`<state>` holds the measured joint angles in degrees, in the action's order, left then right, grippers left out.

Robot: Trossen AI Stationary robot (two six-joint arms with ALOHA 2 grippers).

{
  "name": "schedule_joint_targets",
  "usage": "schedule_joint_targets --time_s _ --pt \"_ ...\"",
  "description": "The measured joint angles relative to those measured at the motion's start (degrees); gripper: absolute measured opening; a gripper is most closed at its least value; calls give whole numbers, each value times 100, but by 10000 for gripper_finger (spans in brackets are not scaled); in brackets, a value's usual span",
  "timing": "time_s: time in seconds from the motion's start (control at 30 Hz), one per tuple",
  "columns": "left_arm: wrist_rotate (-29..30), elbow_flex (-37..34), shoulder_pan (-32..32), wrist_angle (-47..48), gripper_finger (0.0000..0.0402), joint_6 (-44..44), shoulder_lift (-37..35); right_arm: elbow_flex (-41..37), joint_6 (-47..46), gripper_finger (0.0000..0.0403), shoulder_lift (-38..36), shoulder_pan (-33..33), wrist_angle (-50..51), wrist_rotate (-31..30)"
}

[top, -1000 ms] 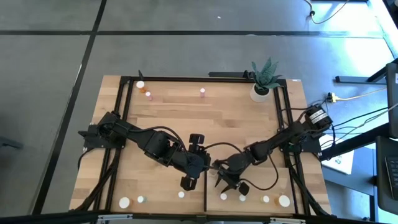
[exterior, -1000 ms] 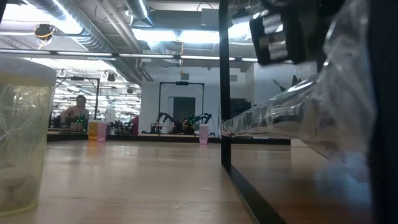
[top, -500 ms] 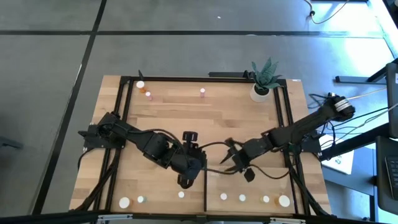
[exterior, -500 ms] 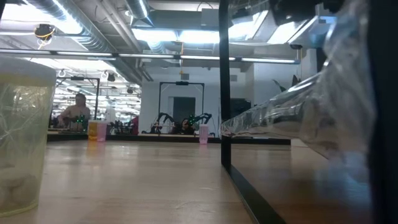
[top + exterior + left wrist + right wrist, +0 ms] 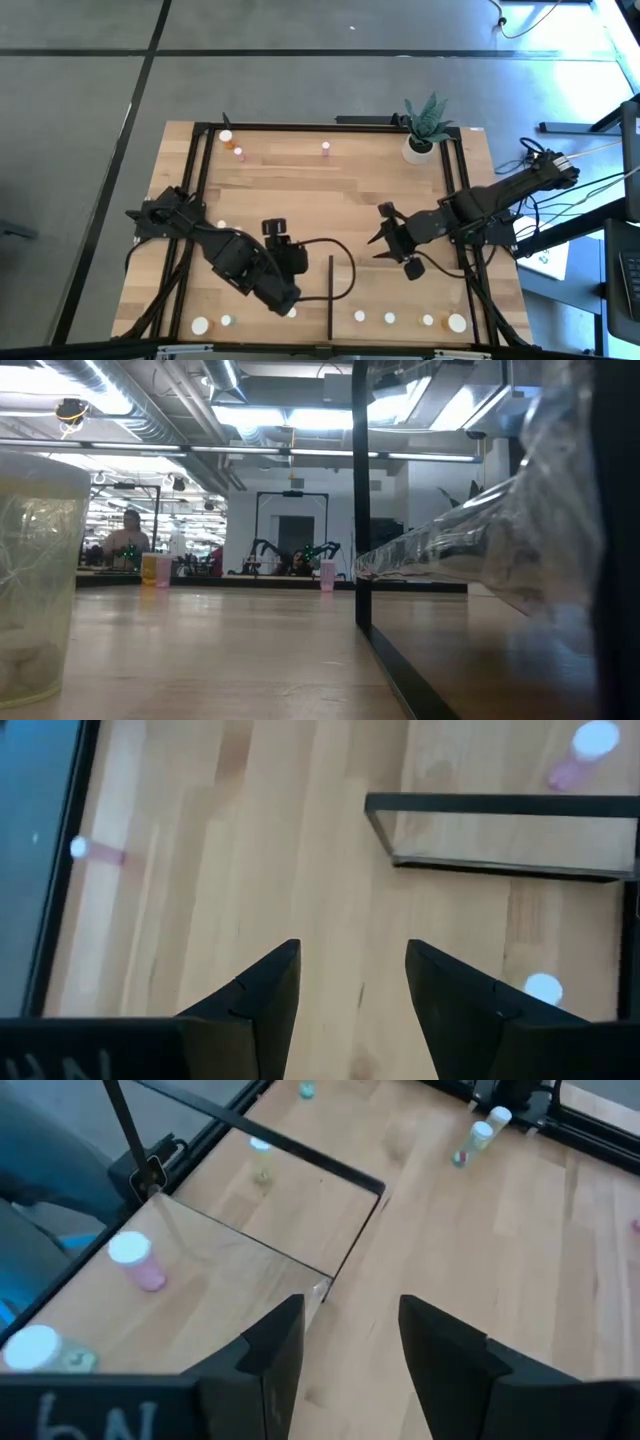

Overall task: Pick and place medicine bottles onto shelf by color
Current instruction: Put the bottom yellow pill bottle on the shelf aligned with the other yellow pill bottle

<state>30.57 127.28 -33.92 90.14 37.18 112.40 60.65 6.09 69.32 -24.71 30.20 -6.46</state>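
Wooden table (image 5: 300,190) carries my two arms and the small bottles. My left tool (image 5: 350,1000) hangs over the near middle, fingers apart, holding nothing; my right tool (image 5: 345,1350) hovers right of centre, fingers likewise apart and empty. From above I count three bottles (image 5: 325,148) along the far edge, two by my left arm, and about seven in the near row, though my left arm may hide one. Both my wrist views show the shelf (image 5: 240,1240) with bottles on it.
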Motion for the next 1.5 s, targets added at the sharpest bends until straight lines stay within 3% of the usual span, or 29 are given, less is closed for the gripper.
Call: schedule_joint_targets --time_s 0.3,0.47,0.77,0.97,1.2,1.5 --pt "-312 -3 -464 -16 176 467 0 568 -596 167 0 0 1141 1" --pt "-328 -359 -715 -213 176 621 2 796 -887 167 -2 -37 1469 15" --pt "-870 -1539 -904 -1292 176 582 4 815 -881 167 2 -42 1567 168" --pt "-1224 -2121 -932 -2304 176 253 4 815 -876 167 2 -46 1564 662" --pt "-1276 -2935 -928 -3582 176 -26 0 815 -886 167 2 -46 1560 852" --pt "-1271 -3723 -906 -4316 176 -25 0 815 -868 167 2 -46 1556 859"
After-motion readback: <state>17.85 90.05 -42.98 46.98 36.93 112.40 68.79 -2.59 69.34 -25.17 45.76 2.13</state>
